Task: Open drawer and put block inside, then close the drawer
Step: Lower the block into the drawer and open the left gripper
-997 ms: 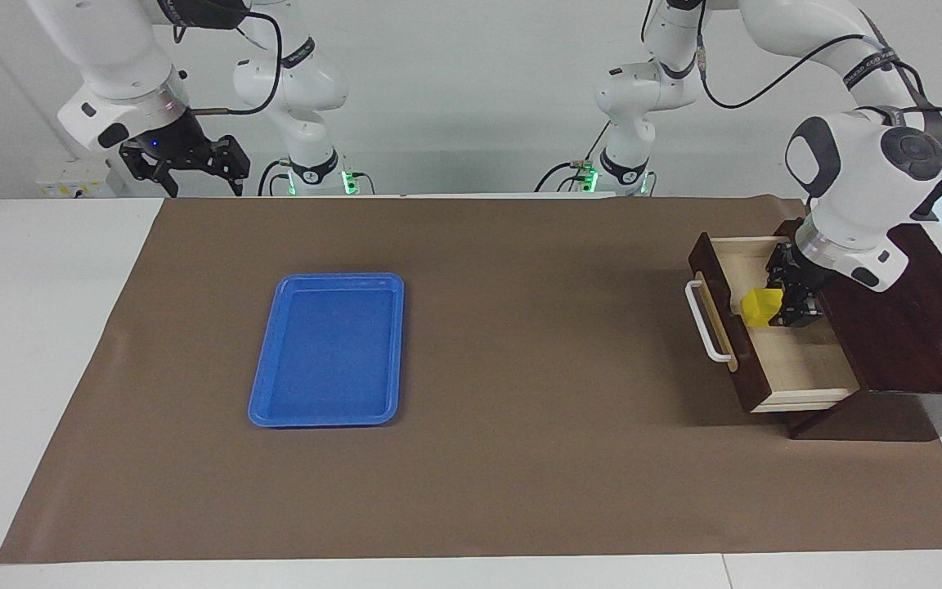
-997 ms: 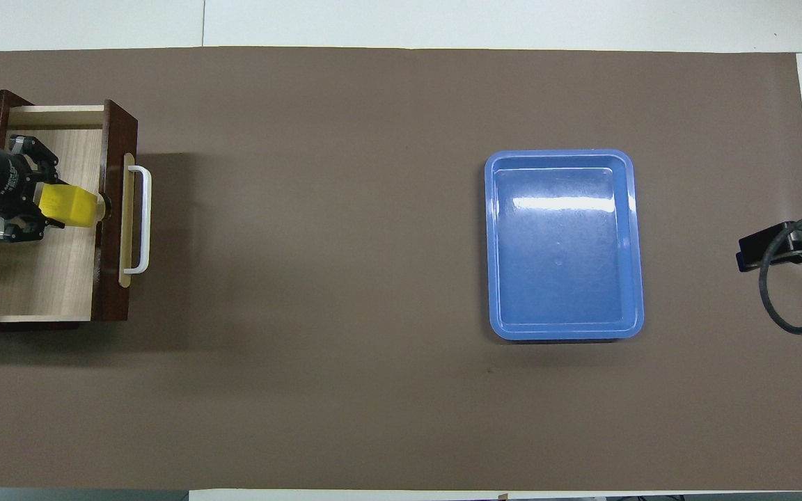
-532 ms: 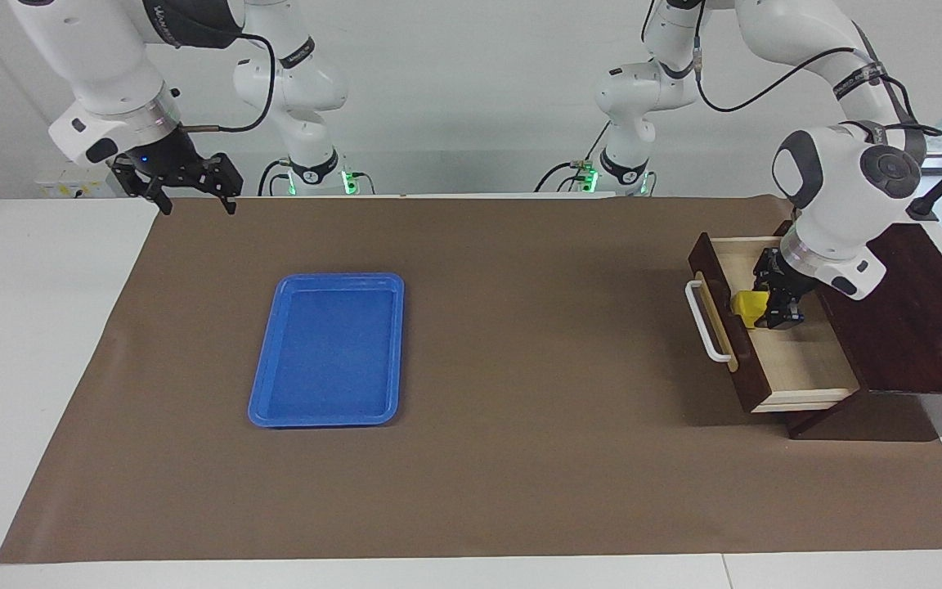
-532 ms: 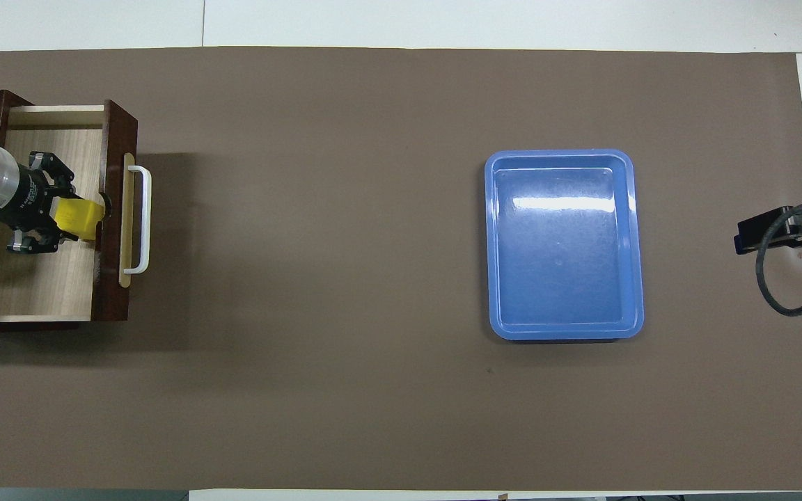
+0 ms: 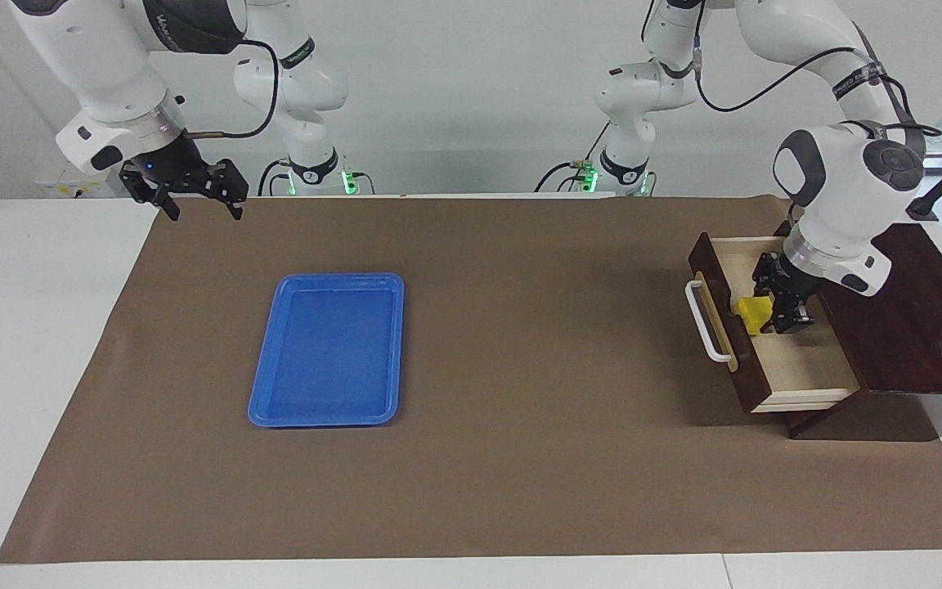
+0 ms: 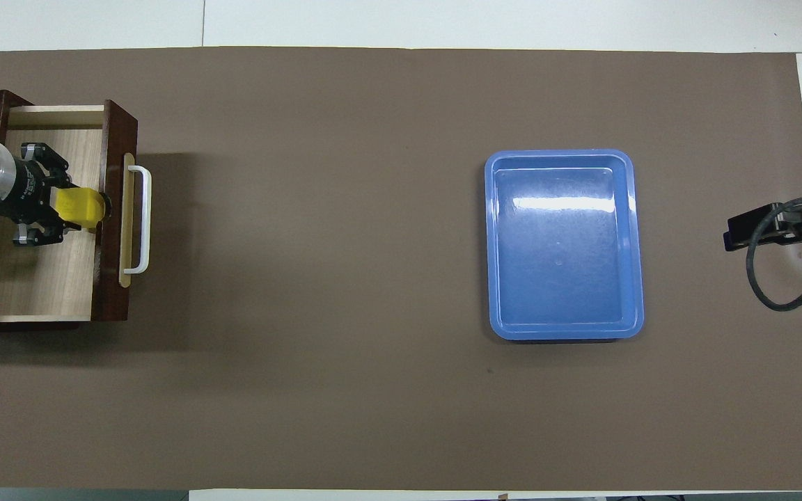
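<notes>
Currently I see the brown mat (image 5: 520, 458) covering nearly the whole table (image 5: 29, 343), with white margin showing at the right arm's end.

Next in size, the cabinet (image 5: 921, 327), dark brown wood, sits at the left arm's end of the mat. Its drawer (image 5: 806, 372) stands pulled out toward the middle of the table, pale wood floor exposed. White bar handle (image 5: 704, 323) on its tan strip faces the tray.

Blue tray (image 5: 328, 352) lies flat on the mat, toward the right arm's end, well apart from the drawer. I see nothing in it.

Left arm reaches down over the cabinet top into the open drawer. Left gripper (image 5: 765, 315) is inside the drawer cavity, just beside the front panel. Its fingers are pinching the block (image 5: 753, 313), a small yellow cube; in the overhead view the block (image 6: 77, 209) sits between the fingertips, close against the inner face of the drawer front. I cannot tell whether the block touches the drawer floor.

Right arm waits. Right gripper (image 5: 197, 204) hangs in the air over the mat's short edge, at the right arm's end, fingers spread wide, nothing between them.
</notes>
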Action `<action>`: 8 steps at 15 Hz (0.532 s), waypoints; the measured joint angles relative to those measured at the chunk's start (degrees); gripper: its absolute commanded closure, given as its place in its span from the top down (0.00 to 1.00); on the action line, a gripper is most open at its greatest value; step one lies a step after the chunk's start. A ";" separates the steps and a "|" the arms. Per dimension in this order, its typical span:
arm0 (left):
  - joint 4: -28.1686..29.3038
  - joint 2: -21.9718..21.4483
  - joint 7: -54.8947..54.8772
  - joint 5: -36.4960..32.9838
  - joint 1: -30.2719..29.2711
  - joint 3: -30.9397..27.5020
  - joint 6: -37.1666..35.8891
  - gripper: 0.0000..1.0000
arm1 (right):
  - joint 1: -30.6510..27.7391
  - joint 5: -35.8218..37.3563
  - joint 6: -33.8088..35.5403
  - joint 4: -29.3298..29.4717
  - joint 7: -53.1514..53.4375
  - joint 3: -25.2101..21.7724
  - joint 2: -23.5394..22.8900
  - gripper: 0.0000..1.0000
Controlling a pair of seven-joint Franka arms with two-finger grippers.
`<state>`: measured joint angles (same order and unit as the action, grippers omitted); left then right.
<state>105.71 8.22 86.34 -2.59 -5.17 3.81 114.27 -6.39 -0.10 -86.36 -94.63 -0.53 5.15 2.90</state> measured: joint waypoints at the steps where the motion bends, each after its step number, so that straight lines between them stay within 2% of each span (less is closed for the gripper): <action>1: 0.08 0.00 0.01 0.00 -0.17 0.00 0.02 0.34 | 0.00 0.00 -0.01 0.00 0.00 0.00 0.00 1.00; 2: 0.29 -0.02 0.01 0.02 -0.34 0.00 0.13 0.81 | 0.00 0.00 -0.02 0.00 0.00 0.00 0.00 1.00; 3: 0.69 -0.04 0.01 0.02 -0.43 0.00 0.50 1.00 | 0.00 0.00 -0.03 0.00 0.00 0.00 0.00 1.00; 8: 0.99 -0.63 0.04 0.04 -0.44 0.04 0.87 1.00 | 0.00 0.00 -0.52 -0.16 0.00 0.00 0.00 1.00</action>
<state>106.70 7.59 86.38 -2.55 -5.61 3.84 115.14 -6.39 -0.10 -86.88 -94.79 -0.53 5.15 2.90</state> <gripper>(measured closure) 0.000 0.000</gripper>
